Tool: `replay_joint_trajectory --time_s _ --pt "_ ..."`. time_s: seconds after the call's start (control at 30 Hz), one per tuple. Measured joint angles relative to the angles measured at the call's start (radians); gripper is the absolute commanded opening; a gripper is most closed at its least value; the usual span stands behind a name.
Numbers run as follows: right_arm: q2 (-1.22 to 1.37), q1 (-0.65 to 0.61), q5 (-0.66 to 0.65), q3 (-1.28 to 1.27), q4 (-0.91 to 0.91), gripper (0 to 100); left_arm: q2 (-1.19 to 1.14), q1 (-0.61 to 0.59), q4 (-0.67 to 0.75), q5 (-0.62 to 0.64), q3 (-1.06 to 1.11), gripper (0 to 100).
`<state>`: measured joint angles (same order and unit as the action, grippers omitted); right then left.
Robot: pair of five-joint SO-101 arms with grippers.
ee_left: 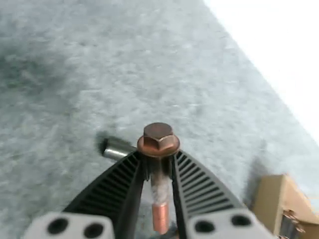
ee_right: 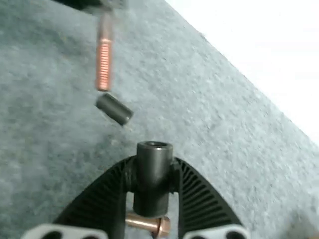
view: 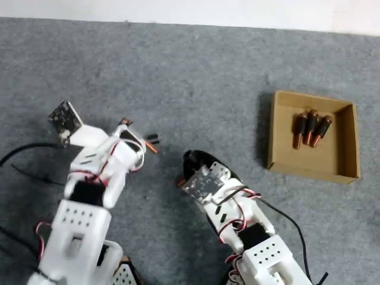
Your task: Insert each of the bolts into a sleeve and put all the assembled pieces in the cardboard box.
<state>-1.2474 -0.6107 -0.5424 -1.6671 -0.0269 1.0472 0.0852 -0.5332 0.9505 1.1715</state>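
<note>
The grey worktop (view: 196,65) takes up most of the high view. The left arm (view: 89,196) rises from the lower left of the frame, folded at the elbow and leaning toward the centre. The right arm (view: 255,243) comes in from the bottom edge right of centre and reaches up and to the left. Their tips are near each other at mid-frame but apart.

The box (view: 344,139) sits open at the right of the frame, well apart from both arms. Three assembled pieces (view: 310,129) lie side by side in its upper part.

The left gripper (ee_left: 158,160) has its fingers narrow, clamped on a bolt (ee_left: 158,138) just under the hex head, with the shank running back toward the wrist. The right gripper (ee_right: 153,167) has its fingers closed around a black sleeve (ee_right: 154,149), open end facing away from the wrist.

A second bolt (ee_right: 148,224) lies on the worktop behind that sleeve, seen between the fingers. A loose sleeve (ee_right: 114,108) lies on the worktop, near the threaded tip of the left gripper's bolt.
</note>
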Motion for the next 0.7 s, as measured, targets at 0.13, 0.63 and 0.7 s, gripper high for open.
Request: replay_joint_trajectory --time_s 0.13,0.63,0.7 --pt "0.000 -0.031 -0.003 0.000 0.003 0.5 0.140 0.043 0.002 -0.023 0.046 0" --pt "0.000 -0.058 -0.057 0.000 0.003 0.5 0.666 0.150 0.002 -0.077 0.325 0" --pt "0.000 -0.063 -0.057 0.000 0.003 0.5 0.717 0.157 0.002 -0.077 0.356 0"
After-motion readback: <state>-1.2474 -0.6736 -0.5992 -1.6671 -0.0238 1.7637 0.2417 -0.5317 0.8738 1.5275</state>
